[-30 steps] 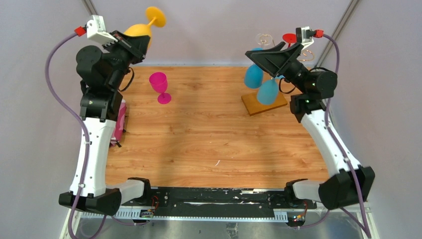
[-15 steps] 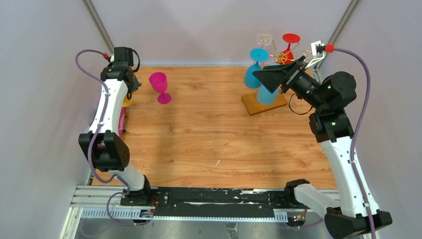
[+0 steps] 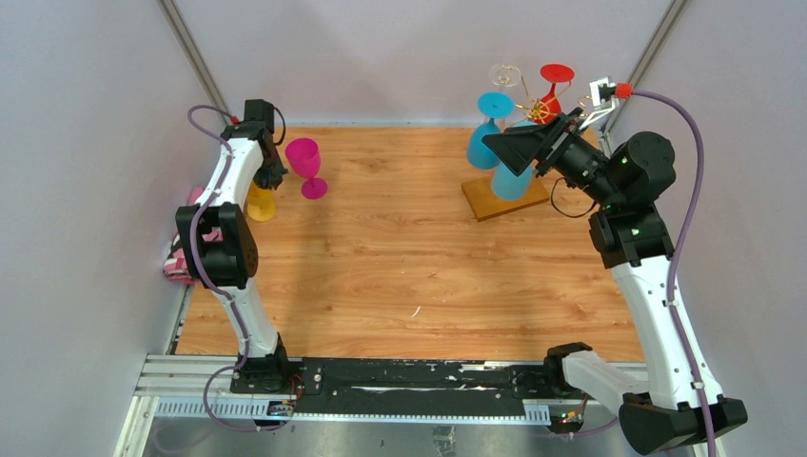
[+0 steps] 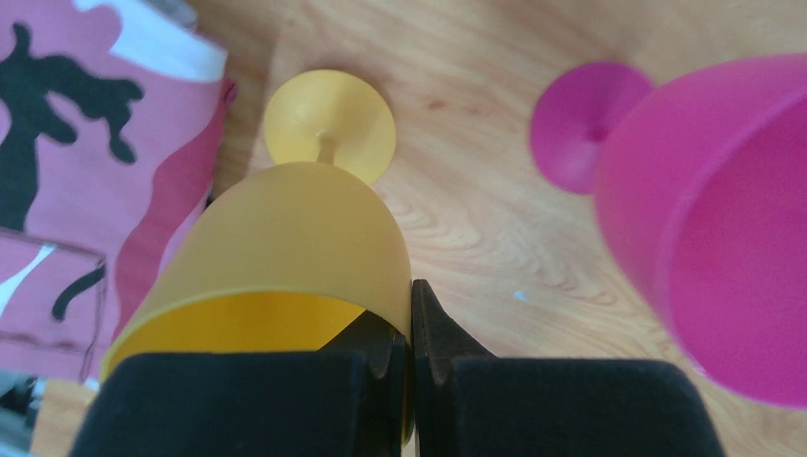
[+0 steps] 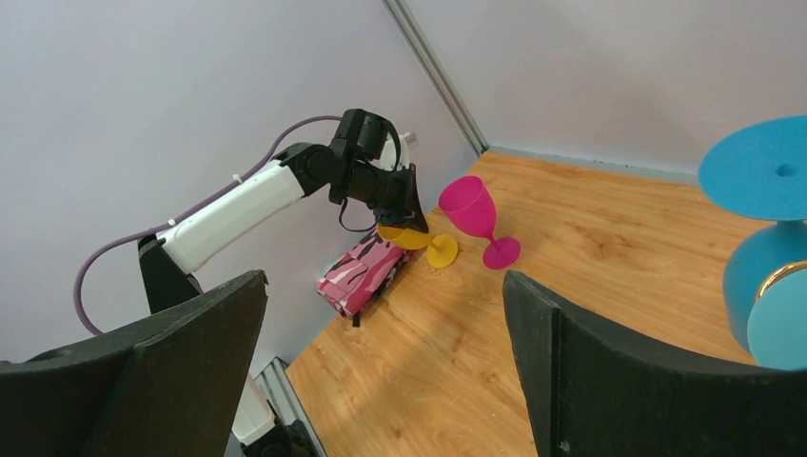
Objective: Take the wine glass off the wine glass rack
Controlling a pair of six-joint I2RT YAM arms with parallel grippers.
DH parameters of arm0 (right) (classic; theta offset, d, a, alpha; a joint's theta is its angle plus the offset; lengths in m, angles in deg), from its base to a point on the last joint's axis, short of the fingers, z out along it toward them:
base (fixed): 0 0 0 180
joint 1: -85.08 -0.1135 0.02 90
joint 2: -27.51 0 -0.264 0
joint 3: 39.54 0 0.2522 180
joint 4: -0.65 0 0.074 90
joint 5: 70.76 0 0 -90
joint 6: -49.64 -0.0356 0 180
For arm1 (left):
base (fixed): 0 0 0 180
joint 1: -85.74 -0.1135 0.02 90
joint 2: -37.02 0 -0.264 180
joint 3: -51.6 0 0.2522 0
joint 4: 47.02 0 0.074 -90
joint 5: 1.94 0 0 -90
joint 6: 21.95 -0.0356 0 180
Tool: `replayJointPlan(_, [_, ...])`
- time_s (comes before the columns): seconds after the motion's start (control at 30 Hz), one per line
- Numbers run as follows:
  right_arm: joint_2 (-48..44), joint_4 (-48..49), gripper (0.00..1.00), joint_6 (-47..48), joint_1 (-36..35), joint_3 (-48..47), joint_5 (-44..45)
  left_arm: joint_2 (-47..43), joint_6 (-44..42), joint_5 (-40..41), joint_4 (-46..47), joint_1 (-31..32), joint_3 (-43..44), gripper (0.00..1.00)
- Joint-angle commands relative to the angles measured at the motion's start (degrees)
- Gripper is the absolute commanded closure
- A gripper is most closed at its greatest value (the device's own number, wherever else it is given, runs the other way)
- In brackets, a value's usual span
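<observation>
Glass count, top view: 6 total. 1 yellow wine glass [image 3: 259, 203] and 1 pink glass [image 3: 306, 164] are both at upper left on the table [image 3: 400, 248]. On the wine glass rack [image 3: 497, 202], upper right, there are 2 blue glasses [image 3: 484, 145], 1 red glass [image 3: 550, 88] and what looks like 1 clear glass [image 3: 504, 74], all hanging foot-up. Also 1 rack, 2 arms, and 1 pink camo pouch [image 3: 179, 259] at the left edge.

Left gripper [image 4: 411, 309] is clamped tight on the yellow glass's rim. Wrist cam shows one finger inside the bowl, the other outside, rim pinched btwn them. The bowl fills the lower left of that view, tilted, with stem & foot pointing away toward the top. The foot is down by the wood next to the pouch; can't tell if it's touching. The pink glass stands upright just right of it, apart.

Right gripper [image 3: 512, 149] is spread wide w/ nothing in it. It hovers at upper right, just in front of the rack, close to the blue glasses.

So the yellow glass is off the rack, well apart from it, on the opposite side of the table.
</observation>
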Motion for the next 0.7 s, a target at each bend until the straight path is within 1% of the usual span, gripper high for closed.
replayJointPlan(0.0, [0.5, 1.1, 0.02, 0.5, 0.8, 0.3, 0.1, 1.3, -0.9, -5.5, 4.1, -0.8, 0.8, 1.00])
replayJointPlan(0.13, [1.7, 1.9, 0.02, -0.3, 0.8, 0.4, -0.5, 0.9, -0.9, -6.4, 6.3, -1.3, -0.5, 1.00])
replayJointPlan(0.33, [3.1, 2.5, 0.02, -1.2, 0.8, -0.3, -1.3, 3.2, -1.6, -8.6, 6.2, -2.7, -0.2, 1.00])
replayJointPlan(0.37, [3.2, 2.5, 0.02, -1.3, 0.8, -0.4, -1.4, 3.4, -1.7, -8.8, 6.2, -2.8, -0.2, 0.97])
replayJointPlan(0.53, [3.5, 3.6, 0.02, -2.6, 0.8, 0.2, -1.9, 3.2, -2.2, -8.6, 6.0, -2.9, 0.9, 0.74])
replayJointPlan(0.67, [3.7, 4.8, 0.02, -3.7, 0.8, 0.7, -2.6, 2.9, -2.9, -9.6, 4.5, -2.9, 4.0, 0.60])
